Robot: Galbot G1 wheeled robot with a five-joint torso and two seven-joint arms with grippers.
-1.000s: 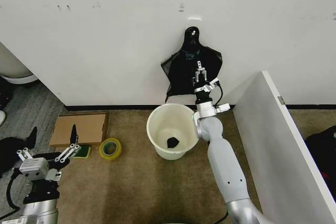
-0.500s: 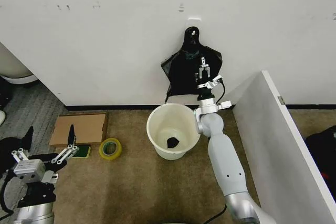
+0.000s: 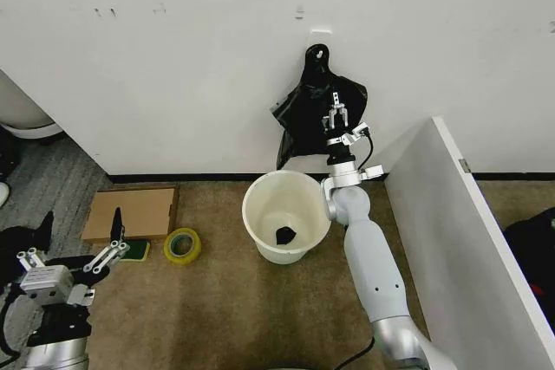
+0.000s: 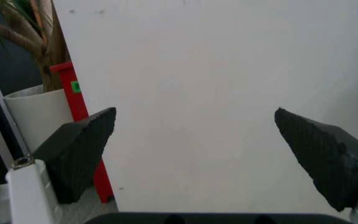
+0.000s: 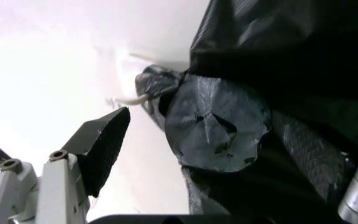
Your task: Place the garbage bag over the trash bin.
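The garbage bag (image 3: 310,108), thin crinkled black plastic, hangs on the white wall from a looped top on a hook. My right gripper (image 3: 336,116) is raised against its lower right part. It is open, and glossy black folds (image 5: 229,126) lie between its fingers (image 5: 98,149). The trash bin (image 3: 260,192), a round cream-white bucket, stands on the brown floor just below the bag, left of my right forearm. A small black scrap (image 3: 284,234) lies on the bin's bottom. My left gripper (image 3: 68,264) waits open at the lower left, facing the wall.
A yellow tape roll (image 3: 182,244), a green pad (image 3: 135,250) and flat cardboard (image 3: 130,212) lie left of the bin. A white partition panel (image 3: 460,240) stands close on the right. A potted plant (image 4: 30,107) and a red object (image 4: 73,93) show beside the wall.
My right gripper has risen a little and pressed into the bag, whose left flap has drawn in. The left arm has risen a little too.
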